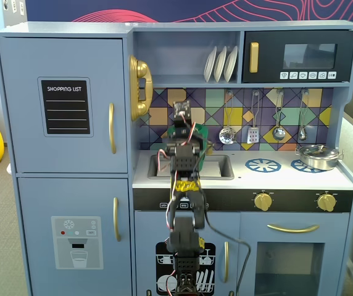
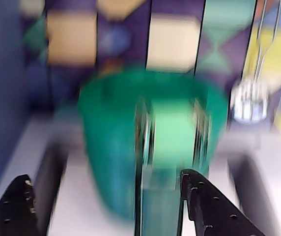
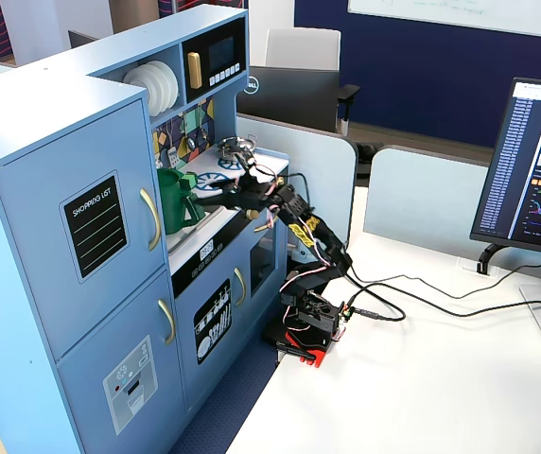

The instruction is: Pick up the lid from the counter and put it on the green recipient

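Lid not discernible in any view; green recipient (image 2: 116,147), tapered dark-green plastic with a ribbed vertical handle strip, blurred in the wrist view between the black gripper (image 2: 106,191) fingers, which stand apart, and at far left of white counter (image 3: 216,216) in a fixed view.

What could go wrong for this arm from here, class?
1. The open hand is close to the green pot, whose handle strip lies between the fingers; a push forward might tip it.
2. The lid shows in no view, so a closing hand may grab the pot instead.
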You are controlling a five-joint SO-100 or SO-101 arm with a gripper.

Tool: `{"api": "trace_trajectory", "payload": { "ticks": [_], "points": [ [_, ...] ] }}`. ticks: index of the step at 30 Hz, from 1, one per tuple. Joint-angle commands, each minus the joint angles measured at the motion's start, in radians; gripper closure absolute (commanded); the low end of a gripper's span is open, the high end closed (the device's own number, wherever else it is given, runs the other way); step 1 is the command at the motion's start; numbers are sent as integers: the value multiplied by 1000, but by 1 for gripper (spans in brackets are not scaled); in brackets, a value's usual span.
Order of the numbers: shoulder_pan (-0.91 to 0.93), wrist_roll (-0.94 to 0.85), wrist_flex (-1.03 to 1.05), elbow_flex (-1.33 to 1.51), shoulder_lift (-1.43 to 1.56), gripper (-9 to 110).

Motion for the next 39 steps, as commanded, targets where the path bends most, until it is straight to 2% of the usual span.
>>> {"api": "trace_trajectory", "payload": {
  "ticks": [1,3,4,9,11,14,19,26,32,35,39],
  "points": [
    [23,-5,98,169,190,82],
    [21,-74,118,298,258,98],
    [23,-124,127,362,284,102],
    [34,37,110,652,371,102],
    [58,-38,123,790,411,102],
    [60,40,110,982,508,102],
    [41,160,221,1173,637,100],
    [6,290,483,1255,669,100],
    [3,235,693,1256,669,100],
    [-2,318,695,1256,669,100],
    [2,270,699,1256,669,99]
  ]
}}
